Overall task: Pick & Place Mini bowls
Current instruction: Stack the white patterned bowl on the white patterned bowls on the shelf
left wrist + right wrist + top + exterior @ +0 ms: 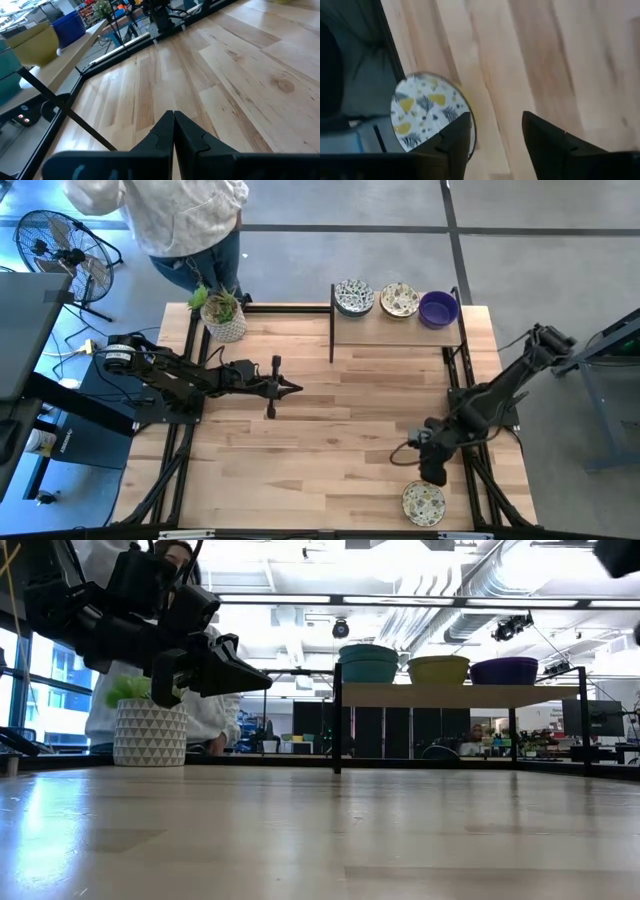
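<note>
A white mini bowl with yellow and dark leaf marks (423,502) lies flat on the table near its near right corner. My right gripper (432,471) hangs just on its far side, pointing steeply down. In the right wrist view the gripper (495,135) is open over bare wood, and the bowl (426,116) lies beside one finger (459,134). Four more mini bowls stand on a raised shelf (395,320) at the far edge: a stack of two teal patterned ones (354,297), a yellow patterned one (399,300) and a purple one (438,308). My left gripper (292,388) is shut and holds nothing, clear of the table left of centre.
A white pot with a green plant (224,317) stands at the far left corner. A person (170,215) stands behind that edge, with a fan (58,242) on the floor beside. The shelf's dark legs (337,720) reach down to the table. Bare wood fills the middle.
</note>
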`<action>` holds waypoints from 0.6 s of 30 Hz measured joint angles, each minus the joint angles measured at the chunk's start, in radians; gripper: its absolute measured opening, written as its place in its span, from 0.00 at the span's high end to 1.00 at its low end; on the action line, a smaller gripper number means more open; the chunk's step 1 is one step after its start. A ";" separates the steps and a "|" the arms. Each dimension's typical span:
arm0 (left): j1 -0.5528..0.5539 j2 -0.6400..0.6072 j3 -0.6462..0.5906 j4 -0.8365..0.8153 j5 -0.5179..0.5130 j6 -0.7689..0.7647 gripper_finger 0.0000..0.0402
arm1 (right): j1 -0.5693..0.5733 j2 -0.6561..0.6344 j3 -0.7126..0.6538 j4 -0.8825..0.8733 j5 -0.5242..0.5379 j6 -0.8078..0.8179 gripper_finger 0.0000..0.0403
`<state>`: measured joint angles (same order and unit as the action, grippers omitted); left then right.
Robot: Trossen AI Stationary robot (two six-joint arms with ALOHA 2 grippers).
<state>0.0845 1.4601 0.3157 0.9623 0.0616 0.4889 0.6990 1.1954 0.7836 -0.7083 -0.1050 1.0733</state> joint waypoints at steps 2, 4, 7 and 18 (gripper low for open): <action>0.000 0.000 0.000 0.000 0.000 0.000 1.00 | 0.027 0.028 0.000 0.008 -0.014 0.001 0.58; 0.000 0.000 0.000 0.000 0.000 0.000 1.00 | 0.046 0.059 0.000 0.017 -0.038 0.001 0.58; 0.000 0.000 0.000 0.000 0.000 0.000 1.00 | 0.060 0.106 0.000 0.059 -0.080 0.001 0.58; 0.000 0.000 0.000 -0.001 0.000 0.000 1.00 | 0.061 0.213 0.000 0.142 -0.138 0.000 0.58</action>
<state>0.0848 1.4601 0.3157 0.9608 0.0615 0.4885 0.7601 1.4084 0.7837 -0.5664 -0.2431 1.0734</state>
